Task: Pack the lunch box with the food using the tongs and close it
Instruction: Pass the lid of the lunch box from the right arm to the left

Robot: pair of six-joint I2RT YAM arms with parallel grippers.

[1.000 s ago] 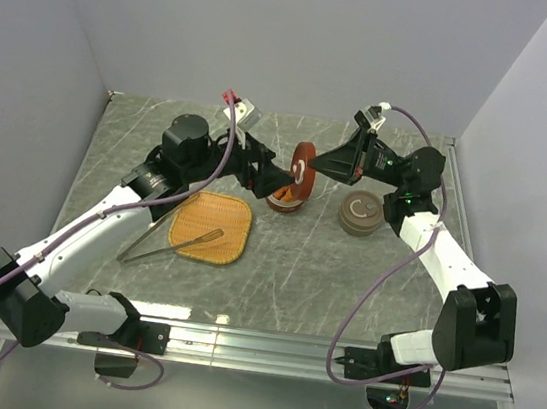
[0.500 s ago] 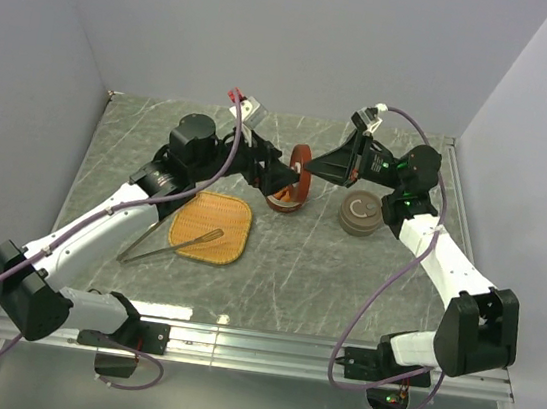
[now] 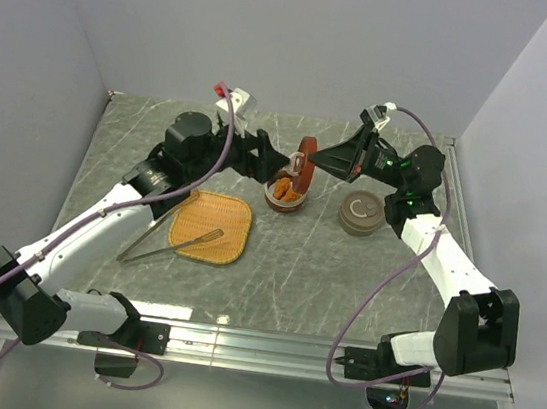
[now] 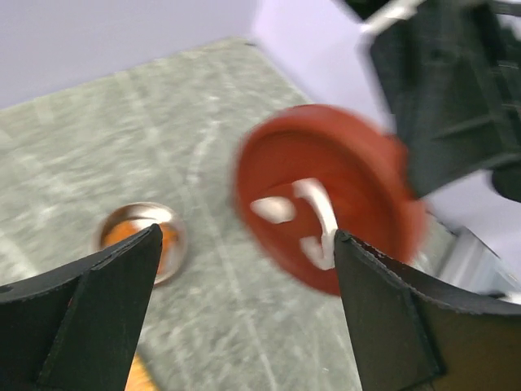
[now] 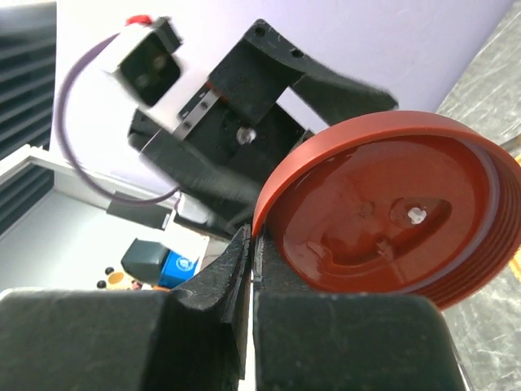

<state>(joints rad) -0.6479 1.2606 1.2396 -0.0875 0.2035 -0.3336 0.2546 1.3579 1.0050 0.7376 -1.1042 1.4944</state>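
The lunch box (image 3: 284, 195) is a small round metal bowl on the table with orange-brown food (image 3: 287, 193) inside; it also shows in the left wrist view as the bowl (image 4: 138, 236). Its red round lid (image 3: 304, 161) hangs tilted on edge above it, and my right gripper (image 3: 315, 163) is shut on its rim (image 5: 281, 191). My left gripper (image 3: 275, 164) stands open just left of the lid (image 4: 326, 195), the lid's white handle at its fingertips (image 4: 106, 309). The silver tongs (image 3: 172, 244) lie half on the woven tray (image 3: 226, 220).
A round brown container (image 3: 360, 214) with a white mark sits right of the lunch box, under the right arm. Grey walls close the table at the back and sides. The left arm's wrist (image 5: 244, 122) fills the background behind the lid.
My left gripper has moved only a little, still close to the red lid. The right gripper keeps the lid held above the bowl with the food.
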